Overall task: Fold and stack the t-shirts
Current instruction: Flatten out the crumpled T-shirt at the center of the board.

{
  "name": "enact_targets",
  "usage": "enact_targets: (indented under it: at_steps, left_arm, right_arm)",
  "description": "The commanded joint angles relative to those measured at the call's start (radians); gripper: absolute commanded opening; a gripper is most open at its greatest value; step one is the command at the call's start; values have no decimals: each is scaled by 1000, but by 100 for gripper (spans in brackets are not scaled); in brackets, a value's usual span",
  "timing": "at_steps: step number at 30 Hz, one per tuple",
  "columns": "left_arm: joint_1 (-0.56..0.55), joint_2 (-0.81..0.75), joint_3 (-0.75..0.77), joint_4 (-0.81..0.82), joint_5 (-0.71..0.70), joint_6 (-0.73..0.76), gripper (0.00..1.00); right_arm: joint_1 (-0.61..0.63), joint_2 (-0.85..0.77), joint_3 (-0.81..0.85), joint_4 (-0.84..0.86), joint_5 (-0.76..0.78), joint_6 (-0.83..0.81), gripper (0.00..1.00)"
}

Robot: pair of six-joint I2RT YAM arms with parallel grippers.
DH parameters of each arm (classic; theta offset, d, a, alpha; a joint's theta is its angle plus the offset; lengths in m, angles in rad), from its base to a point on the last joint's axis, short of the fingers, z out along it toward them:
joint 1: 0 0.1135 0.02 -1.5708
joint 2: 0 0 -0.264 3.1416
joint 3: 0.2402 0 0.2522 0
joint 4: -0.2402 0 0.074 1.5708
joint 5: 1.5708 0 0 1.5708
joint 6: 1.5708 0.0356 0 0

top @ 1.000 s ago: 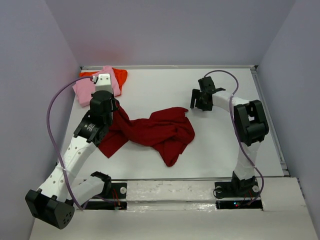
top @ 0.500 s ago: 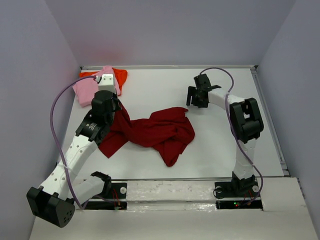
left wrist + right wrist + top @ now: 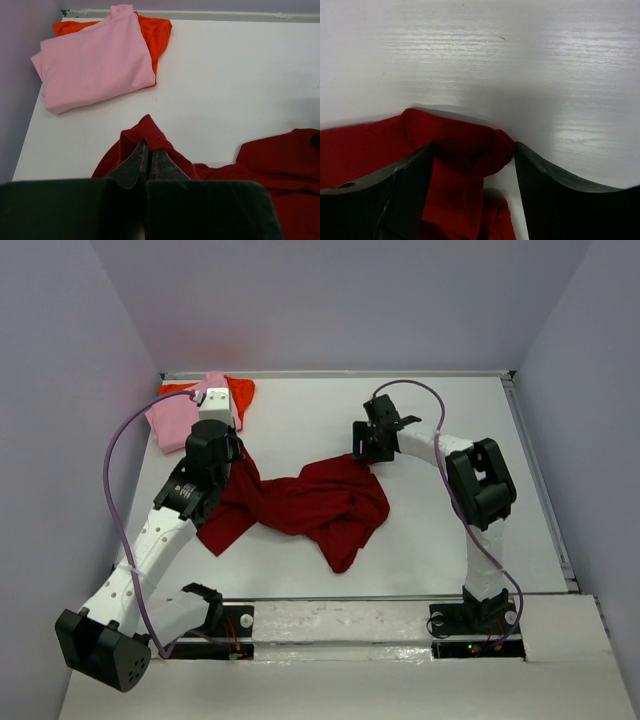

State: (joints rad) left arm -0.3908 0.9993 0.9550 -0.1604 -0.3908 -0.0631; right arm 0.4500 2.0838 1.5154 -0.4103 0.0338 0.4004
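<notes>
Your left gripper point(image 3: 149, 162) is pinched shut on a raised fold at the left end of the crimson shirt point(image 3: 310, 502), which lies crumpled in the middle of the table point(image 3: 300, 420). Your right gripper point(image 3: 472, 150) stands wide open, its jaws straddling the shirt's far-right corner without clamping it. The pink shirt point(image 3: 95, 62) lies folded on the orange shirt point(image 3: 157, 30) in the far-left corner.

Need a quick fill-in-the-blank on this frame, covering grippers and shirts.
The left gripper is ___ on the crimson shirt.
The right gripper is ___, its jaws astride a fold of that shirt.
The pink shirt lies folded ___ the orange-red shirt.
Missing words: shut; open; on top of.
</notes>
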Motion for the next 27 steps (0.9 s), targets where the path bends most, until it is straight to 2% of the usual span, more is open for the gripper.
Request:
enact_targets:
  at_steps: [1,4,5,6,9,10,12,15,16,21,27]
  left_arm:
    - [-5,-22,-15,50,3,0,0]
    - [-6,-24,-15,50,7,0,0]
    - [-10,-27,-15,50,7,0,0]
    - [-10,-27,-16,50,6,2,0]
    - [-16,-33,-19,50,6,5,0]
    - [-17,-33,-19,50,1,5,0]
    - [-19,-33,-21,50,1,5,0]
    - [-20,-33,-22,48,0,6,0]
    - [-23,-33,-22,50,0,6,0]
    - [-26,-33,-25,50,-10,11,0]
    - [-37,-85,-24,50,-55,23,0]
  right_arm:
    - [-10,33,22,-2,21,6,70]
    - [-10,36,22,-1,31,0,65]
    - [-10,39,25,-1,37,-2,57]
    - [-10,41,25,-1,38,-2,57]
    - [-10,47,29,-1,44,-9,35]
    - [-10,48,29,-2,44,-11,25]
    - [-10,51,32,-1,44,-14,21]
    - [-10,45,37,-2,51,-21,9]
    - [-10,36,37,-2,54,-25,0]
    - [-10,-43,11,-12,95,-58,0]
    - [-10,-284,-55,-39,207,-97,0]
